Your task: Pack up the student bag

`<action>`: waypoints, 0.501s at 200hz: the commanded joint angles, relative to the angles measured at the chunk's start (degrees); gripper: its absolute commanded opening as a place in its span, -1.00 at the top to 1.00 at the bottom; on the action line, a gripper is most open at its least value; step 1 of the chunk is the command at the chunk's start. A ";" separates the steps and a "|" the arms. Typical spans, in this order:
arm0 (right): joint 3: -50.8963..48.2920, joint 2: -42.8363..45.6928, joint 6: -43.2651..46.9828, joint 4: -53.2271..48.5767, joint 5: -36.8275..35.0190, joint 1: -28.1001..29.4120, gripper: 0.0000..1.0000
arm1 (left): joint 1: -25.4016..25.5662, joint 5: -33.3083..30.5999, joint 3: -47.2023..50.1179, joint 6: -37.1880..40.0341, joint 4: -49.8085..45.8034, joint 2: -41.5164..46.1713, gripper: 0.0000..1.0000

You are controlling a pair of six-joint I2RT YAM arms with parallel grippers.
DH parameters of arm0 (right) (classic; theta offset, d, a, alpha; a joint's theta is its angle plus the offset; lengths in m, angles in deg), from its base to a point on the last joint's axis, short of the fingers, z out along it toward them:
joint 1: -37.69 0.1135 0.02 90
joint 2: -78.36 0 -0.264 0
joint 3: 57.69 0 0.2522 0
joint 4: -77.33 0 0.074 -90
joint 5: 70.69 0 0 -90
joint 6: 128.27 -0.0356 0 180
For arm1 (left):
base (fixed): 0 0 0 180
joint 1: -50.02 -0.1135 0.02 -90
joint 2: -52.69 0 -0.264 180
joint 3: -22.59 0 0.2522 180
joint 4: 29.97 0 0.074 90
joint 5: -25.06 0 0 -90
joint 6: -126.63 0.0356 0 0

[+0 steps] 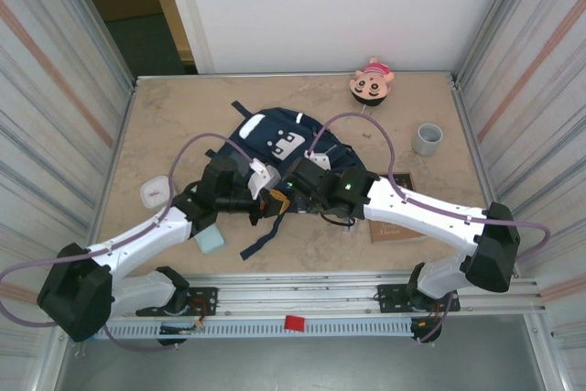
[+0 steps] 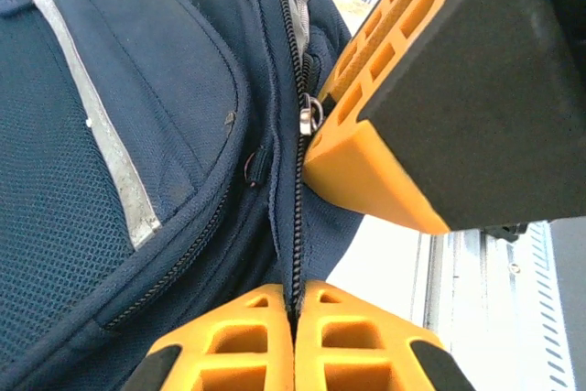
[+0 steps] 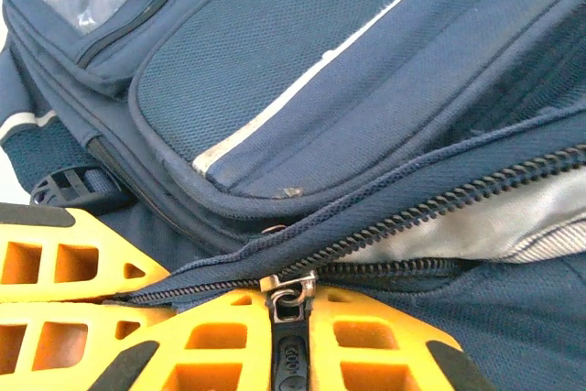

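You are working on a tan table [image 1: 174,125] where the student bag [image 1: 275,139] is lying near the middle, front pockets facing up, with both end effectors meeting at its near edge. Its long axis is running roughly on a diagonal from far-left to near-right, the rounded white-patched end pointing away from you, and a dark strap [image 1: 261,240] is trailing off toward the arm bases. Your left arm [image 1: 146,235] is stretching up from the near-left corner, angling in toward the centre and staying low over the table. Your right arm [image 1: 430,212] is reaching in from the near-right, its white forearm lying almost level and pointing left at the bag. In the left wrist view the left gripper [image 2: 295,309] is pinching its orange fingers together on the bag's fabric right at the zip line, with the zip running straight up and away from the fingertips. One of the right gripper's fingers [image 2: 366,162] is showing there too, pressing against the same zip just beyond. In the right wrist view the right gripper [image 3: 291,304] is clamping its fingers around the zipper pull [image 3: 289,313], the black tab sitting between them, and the zip teeth are parting to the right of it over a pale grey lining
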 commanded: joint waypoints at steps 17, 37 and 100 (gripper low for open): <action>1.52 0.23 0.80 -11.79 -9.47 -4.25 0.98 | 0.22 -2.83 -3.23 5.92 -8.78 3.12 1.00; 1.71 0.78 1.20 -15.97 -9.79 -5.94 1.00 | 0.23 -7.04 -4.21 7.77 -12.85 3.27 1.00; -4.41 6.91 7.98 -15.56 -4.24 -14.30 1.00 | -0.04 -9.62 -3.34 10.51 -16.09 5.57 1.00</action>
